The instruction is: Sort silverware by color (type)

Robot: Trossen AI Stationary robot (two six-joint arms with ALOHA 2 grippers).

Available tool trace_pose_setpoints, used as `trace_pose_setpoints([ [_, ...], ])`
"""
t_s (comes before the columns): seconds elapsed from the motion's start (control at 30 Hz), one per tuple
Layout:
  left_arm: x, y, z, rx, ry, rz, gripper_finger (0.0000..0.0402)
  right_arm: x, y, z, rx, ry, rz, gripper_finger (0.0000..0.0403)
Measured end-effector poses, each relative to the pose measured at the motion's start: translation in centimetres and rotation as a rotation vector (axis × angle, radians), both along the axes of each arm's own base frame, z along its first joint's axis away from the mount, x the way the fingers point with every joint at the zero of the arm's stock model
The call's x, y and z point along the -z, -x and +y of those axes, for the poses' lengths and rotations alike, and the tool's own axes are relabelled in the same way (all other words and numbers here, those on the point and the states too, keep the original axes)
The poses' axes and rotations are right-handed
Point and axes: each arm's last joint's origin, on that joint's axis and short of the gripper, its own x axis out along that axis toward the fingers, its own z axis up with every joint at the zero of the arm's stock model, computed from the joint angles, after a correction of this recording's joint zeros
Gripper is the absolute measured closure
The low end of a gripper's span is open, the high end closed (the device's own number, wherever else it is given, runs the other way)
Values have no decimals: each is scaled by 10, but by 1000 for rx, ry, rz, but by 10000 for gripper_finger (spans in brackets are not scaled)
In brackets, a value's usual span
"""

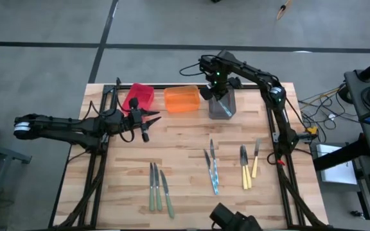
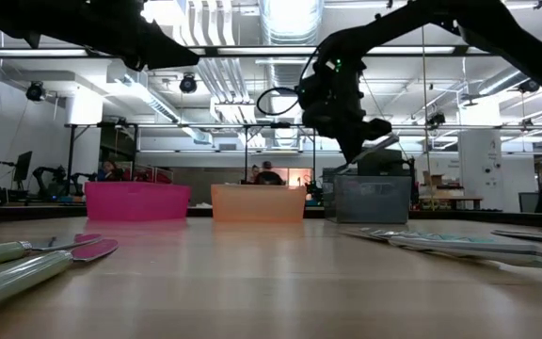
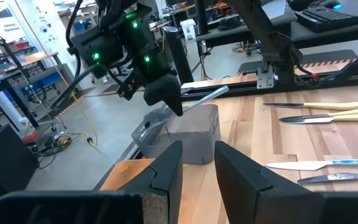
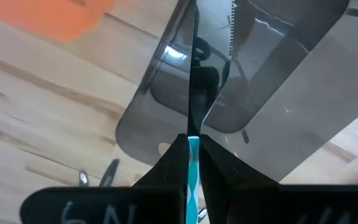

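- Right wrist view shows the light-blue-handled knife [image 4: 193, 155] pinched between the right gripper [image 4: 193, 163] fingers, blade over the grey bin [image 4: 166, 112].
- High view: left gripper [image 1: 148, 126] fingers slightly apart, holding nothing, near the red bin [image 1: 138, 96]; other silverware [image 1: 212, 168] lies on the worktop [image 1: 185, 138].

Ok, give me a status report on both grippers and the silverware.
Right gripper shut on light-blue-handled knife above grey plastic bin. Left gripper empty beside red bin. Nothing obstructing.
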Motion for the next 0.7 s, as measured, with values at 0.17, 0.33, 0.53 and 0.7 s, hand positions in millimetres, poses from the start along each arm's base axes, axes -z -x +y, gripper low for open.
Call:
trace_pose_setpoints([
  [0.17,0,0,0,0,0,0,326,2,4,-4,12,5,13,390],
  [0.33,0,0,0,0,0,0,326,5,7,-7,15,39,59,390],
  [0.53,0,0,0,0,0,0,326,13,10,-7,5,63,120,390],
  [0.7,0,0,0,0,0,0,326,20,12,-5,-11,55,154,390],
])
